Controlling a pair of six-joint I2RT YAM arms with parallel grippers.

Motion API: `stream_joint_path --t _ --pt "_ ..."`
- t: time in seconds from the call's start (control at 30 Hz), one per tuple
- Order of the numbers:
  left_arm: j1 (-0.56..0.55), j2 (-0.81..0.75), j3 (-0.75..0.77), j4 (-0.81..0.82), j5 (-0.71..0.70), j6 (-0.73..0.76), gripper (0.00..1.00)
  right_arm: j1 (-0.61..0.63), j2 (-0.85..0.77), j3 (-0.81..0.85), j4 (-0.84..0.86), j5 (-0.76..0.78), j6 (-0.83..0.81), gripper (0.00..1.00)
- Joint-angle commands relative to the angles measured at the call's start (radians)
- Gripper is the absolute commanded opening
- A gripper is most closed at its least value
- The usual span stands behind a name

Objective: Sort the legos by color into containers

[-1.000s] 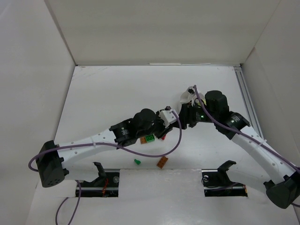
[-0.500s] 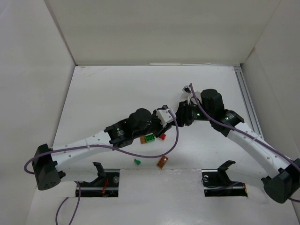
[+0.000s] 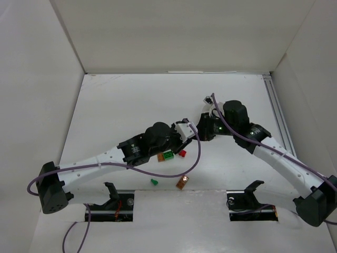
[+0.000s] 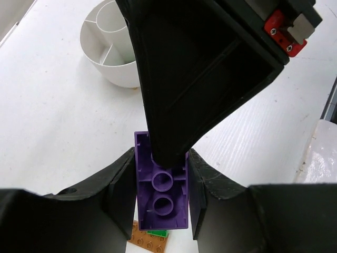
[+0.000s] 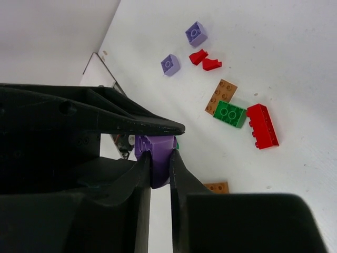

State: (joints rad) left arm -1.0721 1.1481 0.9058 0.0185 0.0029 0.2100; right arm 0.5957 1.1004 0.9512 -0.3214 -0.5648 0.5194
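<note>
A purple lego [image 4: 161, 190] hangs above the table, gripped from two sides at once. My left gripper [image 4: 160, 176] is shut on its long sides, hollow underside facing the camera. From above, one of the right gripper's fingers [image 4: 195, 79] reaches onto the same brick. In the right wrist view my right gripper [image 5: 158, 158] is shut on the purple lego [image 5: 157, 150], with one of the left gripper's fingers [image 5: 131, 121] across it. Both grippers meet mid-table [image 3: 196, 132]. The white dish of wedge containers [image 4: 100, 66] stands beyond them.
Loose legos lie on the table below: two pale purple bricks [image 5: 195, 33] [image 5: 170, 64], red pieces [image 5: 204, 60], a brown plate [image 5: 221, 96], a green brick [image 5: 230, 114], a red brick [image 5: 262, 125]. Nearer the front edge lie a small green piece [image 3: 154, 182] and a brown brick [image 3: 182, 182].
My right gripper has closed onto the purple lego that the left gripper holds. The right arm has shifted slightly left toward the left gripper.
</note>
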Motion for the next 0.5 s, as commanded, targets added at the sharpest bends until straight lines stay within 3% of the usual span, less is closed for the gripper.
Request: stream_joint_path --t 0.0,0.07,0.13,0.17,0.4,0.47 --pt "-0.006 -0.037 0.022 0.124 0.022 -0.05 0.28 0.026 -0.025 0.04 0.019 0.014 -0.067 0.0" --pt "-0.006 -0.05 0.012 0.124 0.022 -0.073 0.48 0.015 -0.034 0.049 0.008 0.046 -0.078 0.0" --pt "-0.006 -0.079 -0.007 0.124 0.008 -0.102 0.86 -0.025 -0.045 0.049 0.008 0.074 -0.078 0.0" --pt "-0.006 -0.088 -0.018 0.124 -0.001 -0.103 0.98 -0.037 -0.045 0.049 0.008 0.088 -0.087 0.0" --pt "-0.006 -0.194 -0.12 0.127 -0.075 -0.273 1.0 -0.209 -0.034 0.049 -0.002 0.137 -0.137 0.0" --pt "-0.006 -0.227 -0.133 0.078 -0.135 -0.343 1.0 -0.252 -0.022 0.076 -0.043 0.224 -0.172 0.0"
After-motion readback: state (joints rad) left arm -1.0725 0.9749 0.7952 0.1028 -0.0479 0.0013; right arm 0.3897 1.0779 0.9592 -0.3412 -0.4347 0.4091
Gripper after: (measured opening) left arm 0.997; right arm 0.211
